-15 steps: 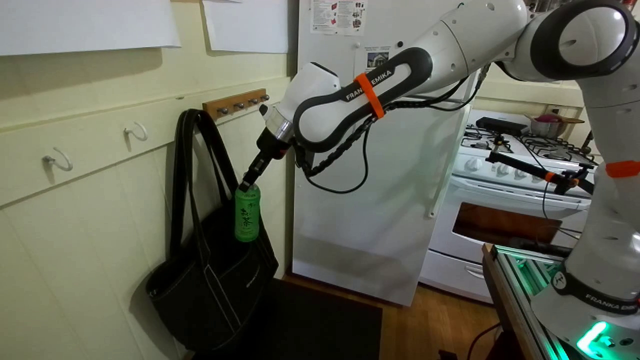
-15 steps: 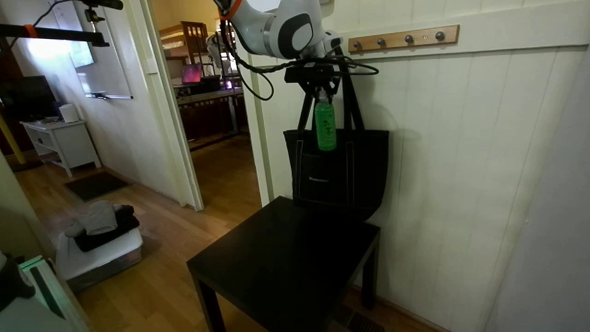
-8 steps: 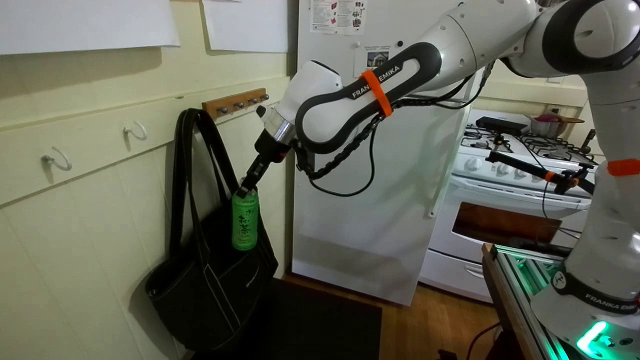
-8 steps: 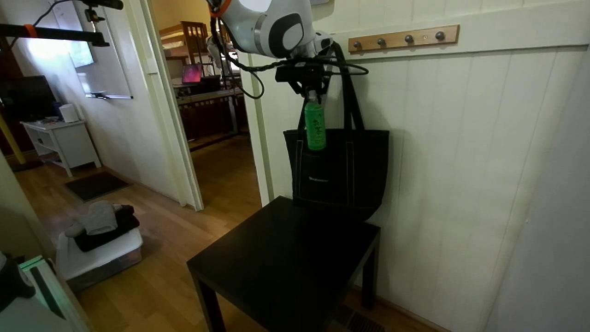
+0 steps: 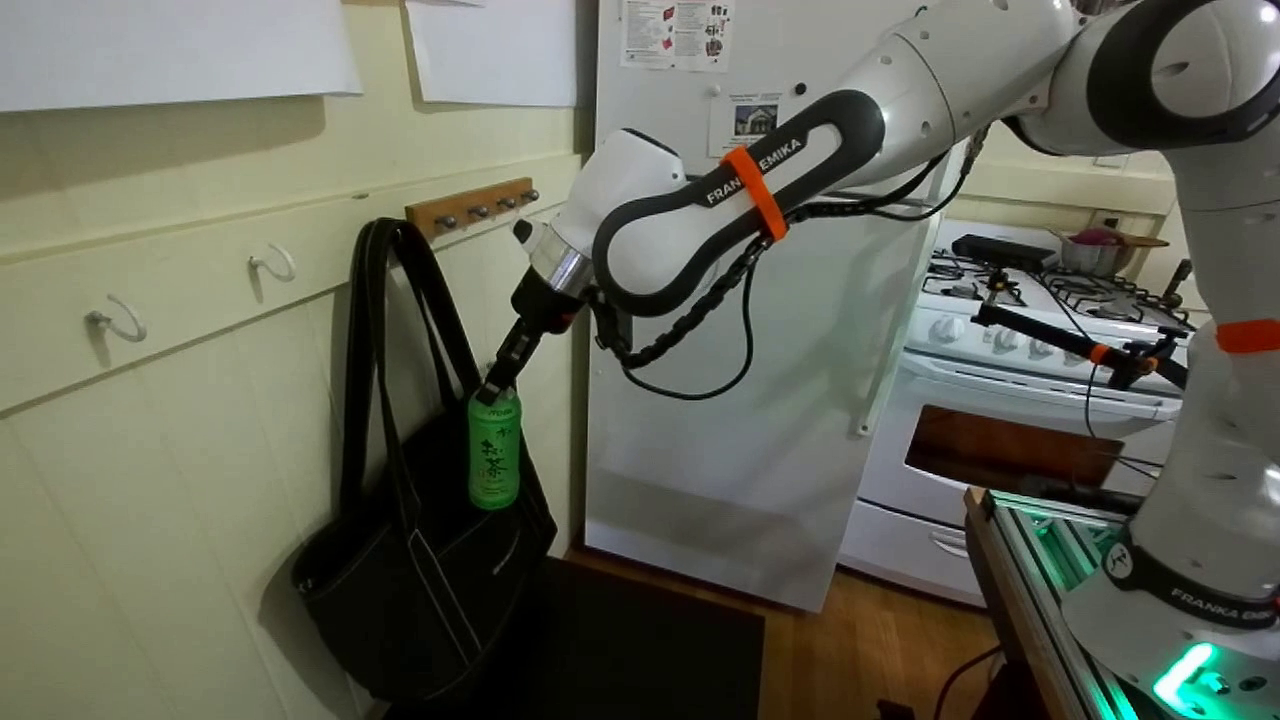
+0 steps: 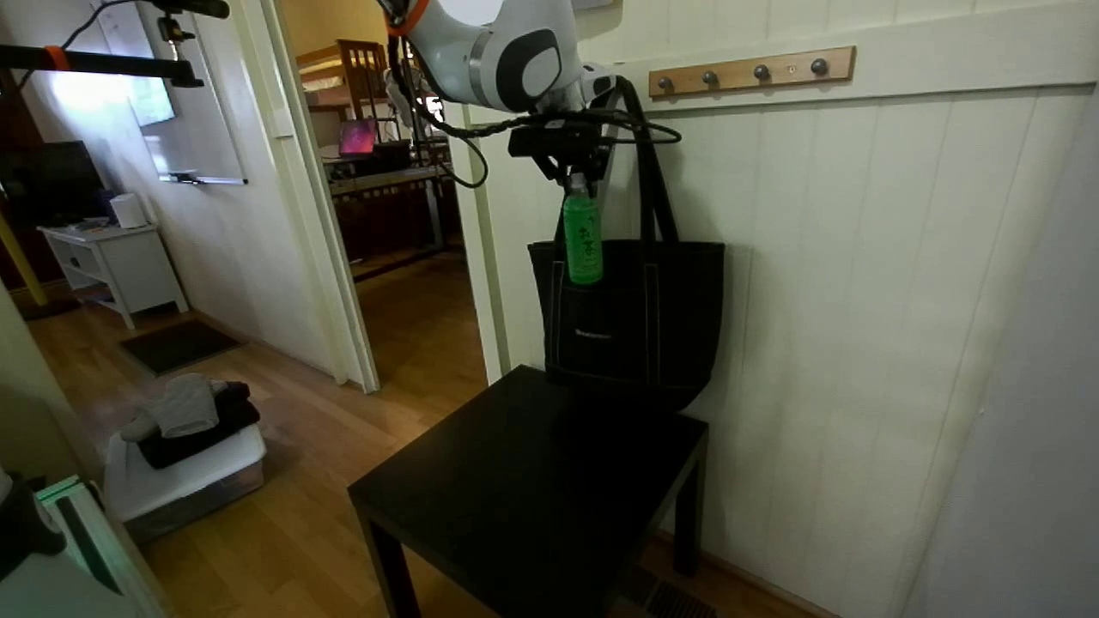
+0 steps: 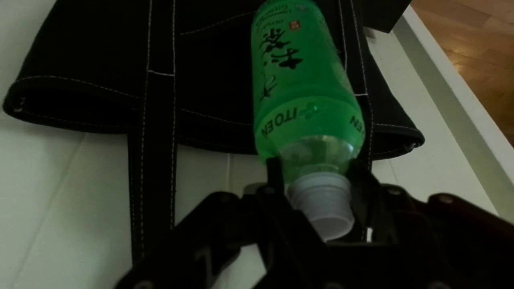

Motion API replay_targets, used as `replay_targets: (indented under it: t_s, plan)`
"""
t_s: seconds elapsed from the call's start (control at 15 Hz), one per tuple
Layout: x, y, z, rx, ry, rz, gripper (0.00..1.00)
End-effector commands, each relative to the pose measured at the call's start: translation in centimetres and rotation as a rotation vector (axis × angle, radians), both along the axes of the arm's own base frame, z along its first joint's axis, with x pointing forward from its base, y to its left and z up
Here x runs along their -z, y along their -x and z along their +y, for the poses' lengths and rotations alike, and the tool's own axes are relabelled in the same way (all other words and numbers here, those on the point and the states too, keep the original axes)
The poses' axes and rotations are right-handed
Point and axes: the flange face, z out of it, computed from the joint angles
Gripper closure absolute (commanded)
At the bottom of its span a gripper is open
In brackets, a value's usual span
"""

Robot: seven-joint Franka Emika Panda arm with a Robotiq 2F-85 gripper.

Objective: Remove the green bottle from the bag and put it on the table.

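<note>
ITO EN green tea bottle [image 5: 494, 450]: out of the black tote bag [image 6: 627, 322], hung near-upright in front of it, white cap [image 7: 323, 206] up.
Bottle shift: over the last second it dipped slightly in one exterior view and, where the bag showed face-on, slid sideways toward a strap [image 6: 555, 322].
Gripper [image 7: 316, 174]: clamped on the bottle at the cap end; grip matched a second earlier, no slip visible.
Tote bag: hung against the wall [image 6: 859, 257], no visible motion, so nothing seemed snagged. Gap to bottle wasn't readable.
Dark desk [image 6: 532, 489]: sat low; bottle was well above it, not touching.
Bag-to-desk status: removal looked done, placing wasn't. I read the dip as the start of lowering.
Desk set-down: likely called for backing off from the wall, then straight down, with release only once the bottle stood flat.
Cap-end hold: could have let the bottle swing or tip on contact.
</note>
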Motion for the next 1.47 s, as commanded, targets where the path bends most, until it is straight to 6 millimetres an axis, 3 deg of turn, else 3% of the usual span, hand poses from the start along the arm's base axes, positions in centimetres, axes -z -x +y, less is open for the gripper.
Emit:
replay_targets:
  t_s: [0.0, 0.27, 0.8, 1.4]
  plan:
    - [1.1, 1.8, 1.8, 0.041, -0.005, 0.035, 0.82]
    - [3.2, 3.8, 3.2, 0.112, -0.032, 0.036, 0.82]
    - [8.3, 7.8, 3.1, 0.21, -0.033, 0.003, 0.82]
    - [13.5, 9.1, 2.3, 0.214, -0.014, 0.059, 0.82]
